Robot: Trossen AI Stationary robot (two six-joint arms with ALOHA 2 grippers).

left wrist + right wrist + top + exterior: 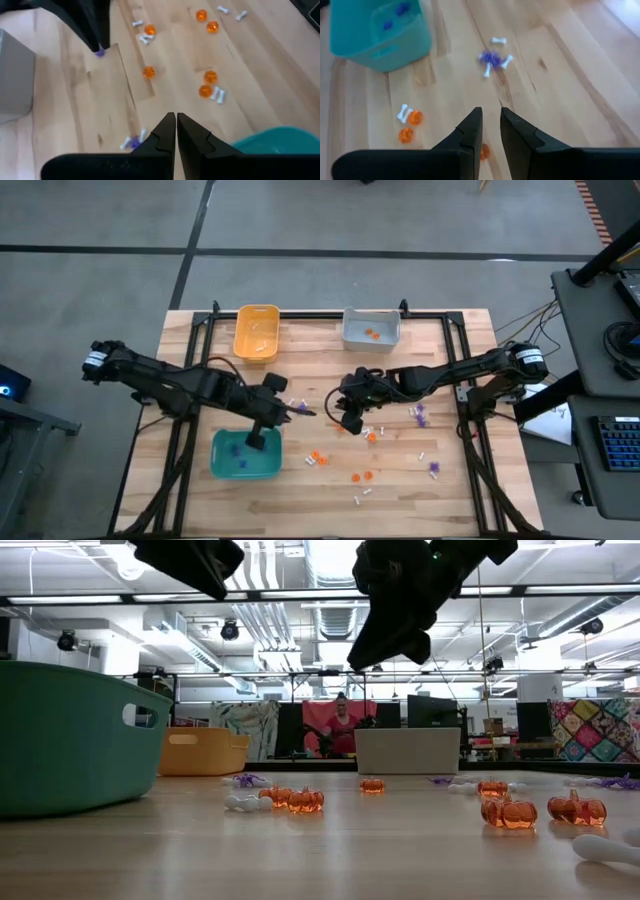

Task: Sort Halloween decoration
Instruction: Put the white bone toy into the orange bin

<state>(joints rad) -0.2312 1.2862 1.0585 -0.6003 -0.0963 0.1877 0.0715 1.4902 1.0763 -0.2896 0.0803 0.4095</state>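
From here, my right end effector (490, 131) hangs above the middle of the tabletop (450, 480), fingers a narrow gap apart and gripping nothing that I can see. The nearest trinket is an orange pumpkin (484, 150) lying just beside the fingertips on the wood, so close that the left finger partly hides it. It is roundish with no real long axis, so I judge that approach angle matters little; what matters is that it sits slightly to one side of the gap, not centred under it.

Farther ahead of those fingers lies a purple spiky piece (491, 58) with two white bones (506, 61) touching it. One bone's long axis runs slantwise to the finger line (a grasp there would need a wrist turn, I think). The teal bin (375, 35) beyond already holds purple bits.

My left end effector (176, 131) is pressed together and empty, hovering by the teal bin's rim (245, 470). The right arm is clearly nearer the pumpkin. The grey bin (371, 330) already holding orange pieces sits at the far edge, as does the orange-yellow bin (256, 332).
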